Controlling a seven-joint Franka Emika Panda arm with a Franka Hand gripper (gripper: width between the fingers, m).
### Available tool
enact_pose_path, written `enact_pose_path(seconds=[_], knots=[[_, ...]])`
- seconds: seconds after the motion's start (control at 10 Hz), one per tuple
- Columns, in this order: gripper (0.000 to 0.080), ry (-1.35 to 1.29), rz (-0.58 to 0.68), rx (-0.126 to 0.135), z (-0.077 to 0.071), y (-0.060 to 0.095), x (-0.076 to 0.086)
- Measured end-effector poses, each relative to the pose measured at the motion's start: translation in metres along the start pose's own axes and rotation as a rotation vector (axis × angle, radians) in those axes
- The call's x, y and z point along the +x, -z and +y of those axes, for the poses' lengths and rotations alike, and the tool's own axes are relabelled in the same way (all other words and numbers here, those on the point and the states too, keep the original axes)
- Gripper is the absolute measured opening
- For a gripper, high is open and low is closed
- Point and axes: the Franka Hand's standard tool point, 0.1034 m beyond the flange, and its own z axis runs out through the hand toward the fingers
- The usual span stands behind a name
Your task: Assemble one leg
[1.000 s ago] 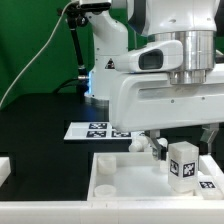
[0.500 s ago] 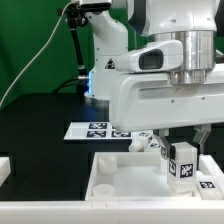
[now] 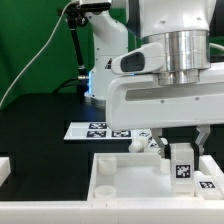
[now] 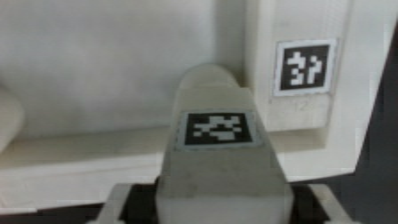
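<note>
One leg (image 3: 181,166), a small white post bearing square tags, stood upright in the gripper (image 3: 181,150), whose two fingers were clamped on its upper part. It was held over the tabletop (image 3: 120,182), near the corner on the exterior view's right; contact between them could not be discerned. Behind, the marker board (image 3: 98,128) lay on the black table (image 3: 40,130).

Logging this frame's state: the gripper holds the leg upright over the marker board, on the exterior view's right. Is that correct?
Not quite. The gripper does hold the leg upright on the exterior view's right, but over the white tabletop, not over the marker board, which lies farther back. The exterior view shows this.
</note>
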Motion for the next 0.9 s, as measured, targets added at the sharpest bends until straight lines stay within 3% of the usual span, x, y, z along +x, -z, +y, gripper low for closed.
enact_pose_path(seconds=[0.3, 0.4, 0.7, 0.9], knots=[[0.0284, -0.367, 0.044, 0.019, 0.0045, -0.0002, 0.0015], [0.0284, -0.474, 0.054, 0.037, 0.0049, -0.0007, 0.0016], [0.0288, -0.725, 0.048, 0.015, 0.0031, -0.0005, -0.0014], [0.0288, -0.715, 0.047, 0.011, 0.0032, -0.0006, -0.0017]])
